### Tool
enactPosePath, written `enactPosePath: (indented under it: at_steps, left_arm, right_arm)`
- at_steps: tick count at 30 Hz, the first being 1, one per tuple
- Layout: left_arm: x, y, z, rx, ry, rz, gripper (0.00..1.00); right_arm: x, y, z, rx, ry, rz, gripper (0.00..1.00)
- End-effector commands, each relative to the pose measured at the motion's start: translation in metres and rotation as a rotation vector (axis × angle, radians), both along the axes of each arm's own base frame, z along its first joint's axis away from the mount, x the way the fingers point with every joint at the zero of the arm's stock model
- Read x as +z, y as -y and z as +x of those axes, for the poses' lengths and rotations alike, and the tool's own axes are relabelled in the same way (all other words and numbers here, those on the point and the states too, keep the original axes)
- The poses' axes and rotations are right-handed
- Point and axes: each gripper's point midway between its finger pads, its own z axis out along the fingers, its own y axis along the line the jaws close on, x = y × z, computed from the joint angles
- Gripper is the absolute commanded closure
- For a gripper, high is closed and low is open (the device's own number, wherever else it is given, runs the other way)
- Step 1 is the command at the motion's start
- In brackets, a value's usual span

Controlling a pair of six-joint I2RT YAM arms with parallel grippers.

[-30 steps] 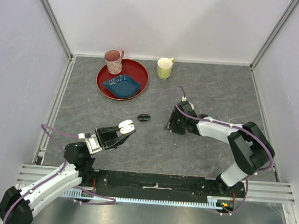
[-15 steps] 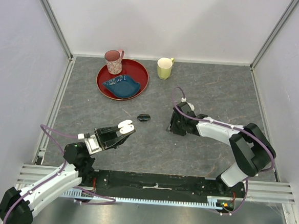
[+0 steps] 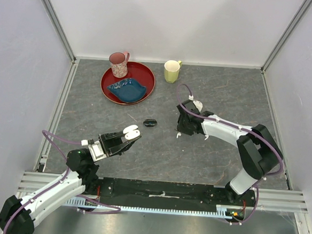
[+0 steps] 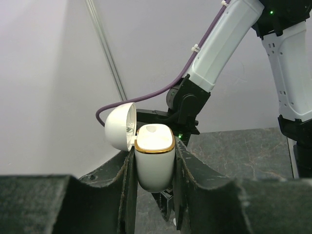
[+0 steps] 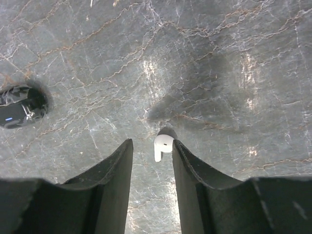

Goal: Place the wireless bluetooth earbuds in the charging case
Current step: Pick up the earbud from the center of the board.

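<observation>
My left gripper point(image 4: 154, 148) is shut on the charging case point(image 4: 154, 163), a white case with a gold rim, held upright above the table with its lid point(image 4: 119, 126) swung open to the left. From above, the case point(image 3: 132, 131) shows at the tip of the left gripper point(image 3: 127, 136), near the front left. One white earbud point(image 5: 162, 145) lies on the grey table between the open jaws of my right gripper point(image 5: 152, 144), close against the right finger with a gap to the left one. In the top view the right gripper point(image 3: 182, 129) points down and the earbud shows just beside its fingertips.
A small black oval object point(image 3: 151, 122) lies left of the right gripper, also seen in the wrist view point(image 5: 19, 109). At the back stand a red tray point(image 3: 109, 84) with a blue dish point(image 3: 127, 89), a pink mug point(image 3: 118, 64), and a yellow-green mug point(image 3: 172, 71).
The right gripper has shifted slightly toward the far side and its jaws have narrowed a little. The left arm and the case have not moved.
</observation>
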Motion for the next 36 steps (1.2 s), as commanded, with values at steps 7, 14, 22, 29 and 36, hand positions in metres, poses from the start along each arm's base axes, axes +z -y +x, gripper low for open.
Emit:
enactPosePath:
  at_steps: [7, 14, 22, 29, 36]
  left_arm:
    - [-0.011, -0.005, 0.009, 0.066, 0.010, 0.005, 0.98]
    - [-0.014, -0.004, 0.011, 0.070, 0.003, 0.013, 0.98]
    - [-0.013, -0.005, 0.010, 0.074, 0.008, 0.013, 0.98]
    - [-0.013, -0.005, 0.010, 0.077, 0.009, 0.011, 0.98]
    - [-0.013, -0.005, 0.010, 0.073, 0.007, 0.009, 0.98]
  right_arm:
    - [0.004, 0.010, 0.003, -0.094, -0.019, -0.155, 0.55]
    - [0.000, -0.004, 0.000, -0.095, -0.045, -0.143, 0.55]
    - [-0.006, -0.004, 0.001, -0.122, -0.057, -0.145, 0.54]
    - [-0.011, -0.004, 0.001, -0.137, -0.067, -0.145, 0.55]
    - [-0.012, -0.005, 0.003, -0.159, -0.064, -0.143, 0.56]
